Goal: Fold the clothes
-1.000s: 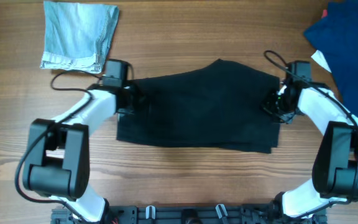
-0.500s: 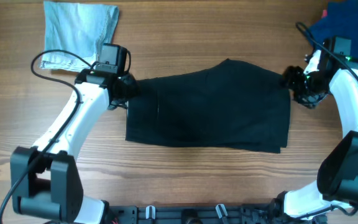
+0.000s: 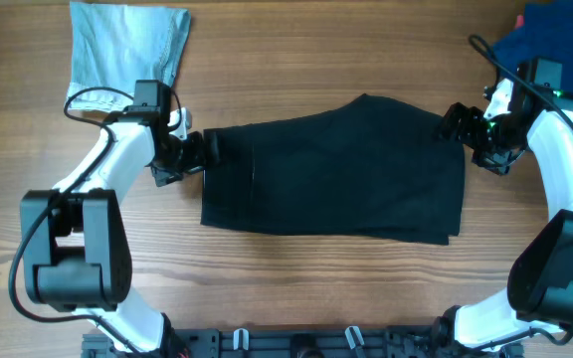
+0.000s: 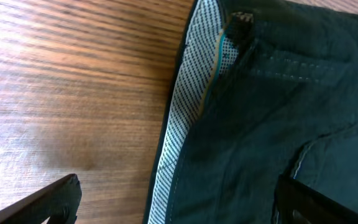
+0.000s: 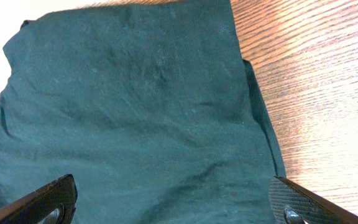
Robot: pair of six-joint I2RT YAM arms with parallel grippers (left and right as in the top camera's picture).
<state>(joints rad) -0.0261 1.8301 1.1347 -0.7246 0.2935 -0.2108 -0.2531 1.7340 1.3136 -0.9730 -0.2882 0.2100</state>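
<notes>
A dark folded garment [image 3: 336, 174] lies flat in the middle of the table. My left gripper [image 3: 199, 154] stands open at its left edge. In the left wrist view its fingers [image 4: 51, 200] straddle the waistband with its dotted white lining [image 4: 188, 118], holding nothing. My right gripper [image 3: 454, 123] stands open at the garment's upper right corner. The right wrist view shows the dark cloth [image 5: 135, 106] lying loose between wide-apart fingertips [image 5: 300, 202], with bare wood to the right.
A folded light blue garment [image 3: 127, 55] lies at the back left, close behind my left arm. A crumpled blue garment [image 3: 555, 50] sits at the back right corner, beside my right arm. Bare wooden table [image 3: 316, 288] runs along the front.
Both grippers have opened and let go of the dark garment, which now lies a little further right. My left arm has drawn back to the left of its edge.
</notes>
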